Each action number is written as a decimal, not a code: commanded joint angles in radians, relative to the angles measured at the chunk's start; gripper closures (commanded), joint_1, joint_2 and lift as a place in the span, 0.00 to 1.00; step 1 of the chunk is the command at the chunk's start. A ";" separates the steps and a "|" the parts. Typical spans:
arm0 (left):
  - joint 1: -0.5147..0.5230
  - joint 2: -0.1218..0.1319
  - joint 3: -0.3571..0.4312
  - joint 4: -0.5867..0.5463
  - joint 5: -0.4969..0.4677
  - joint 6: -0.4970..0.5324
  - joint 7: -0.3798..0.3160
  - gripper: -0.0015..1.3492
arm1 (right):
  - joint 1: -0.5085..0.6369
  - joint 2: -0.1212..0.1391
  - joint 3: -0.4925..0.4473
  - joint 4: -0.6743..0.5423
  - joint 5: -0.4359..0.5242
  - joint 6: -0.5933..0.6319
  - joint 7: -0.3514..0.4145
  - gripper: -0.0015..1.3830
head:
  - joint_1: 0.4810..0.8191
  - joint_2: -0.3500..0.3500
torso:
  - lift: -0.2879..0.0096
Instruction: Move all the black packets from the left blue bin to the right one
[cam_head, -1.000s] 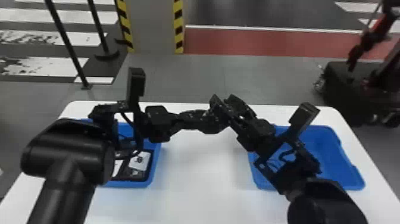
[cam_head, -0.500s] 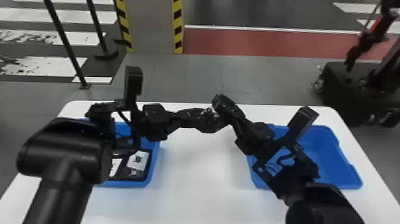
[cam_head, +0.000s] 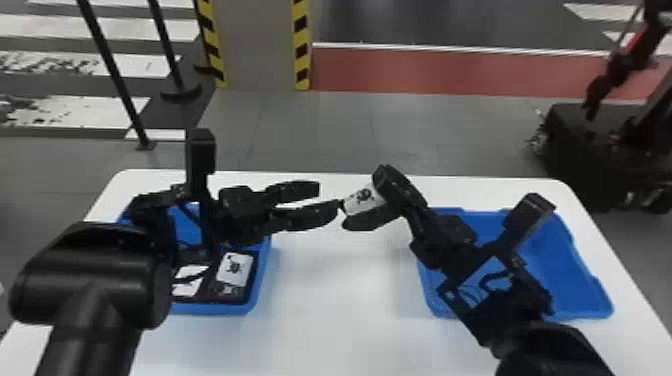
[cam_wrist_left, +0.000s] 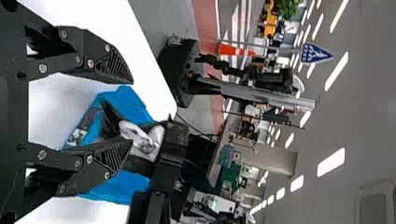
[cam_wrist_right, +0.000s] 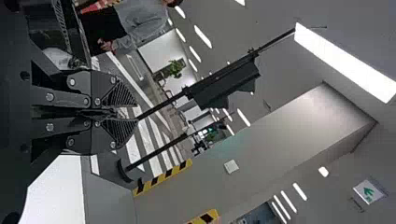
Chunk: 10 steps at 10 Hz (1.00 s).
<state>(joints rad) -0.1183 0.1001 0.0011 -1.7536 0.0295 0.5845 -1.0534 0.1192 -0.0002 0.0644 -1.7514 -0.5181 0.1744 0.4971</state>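
Note:
In the head view, my left gripper (cam_head: 328, 200) is open above mid-table, its fingertips just left of a black packet (cam_head: 363, 201) with a white label. My right gripper (cam_head: 374, 204) is shut on that packet. The left wrist view has the open left gripper (cam_wrist_left: 129, 111) facing the held packet's crumpled label (cam_wrist_left: 142, 139). In the right wrist view the right gripper (cam_wrist_right: 135, 111) is closed, with the packet's pale label (cam_wrist_right: 64, 58) behind its fingers. Packets (cam_head: 234, 270) lie in the left blue bin (cam_head: 250, 305), partly under the left arm. The right blue bin (cam_head: 575, 280) is partly behind the right arm.
Both bins stand on a white table (cam_head: 320, 320), one at each side, with bare tabletop between them. Beyond the table are a pillar (cam_head: 257, 45) with striped edges, thin black poles (cam_head: 112, 70) and a dark wheeled machine (cam_head: 580, 150).
The left gripper has opened and its fingers have come apart from the right gripper's. The packet's label now shows in the right gripper. Both arms have otherwise shifted little.

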 joint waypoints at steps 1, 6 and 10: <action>0.040 0.009 0.045 -0.002 0.016 -0.005 0.000 0.12 | 0.011 0.001 -0.060 -0.005 0.006 0.000 -0.002 0.92 | 0.63 0.50 | 0.60; 0.283 0.020 0.249 -0.260 0.033 0.157 0.056 0.14 | -0.001 -0.029 -0.216 0.170 0.046 -0.047 -0.103 0.92 | 0.63 0.44 | 0.60; 0.388 0.020 0.396 -0.425 -0.014 0.230 0.082 0.14 | -0.019 -0.063 -0.256 0.216 0.006 -0.005 -0.137 0.47 | 0.63 0.46 | 0.60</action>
<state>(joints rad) 0.2606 0.1197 0.3824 -2.1552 0.0311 0.8004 -0.9702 0.0971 -0.0620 -0.1889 -1.5346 -0.5015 0.1542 0.3585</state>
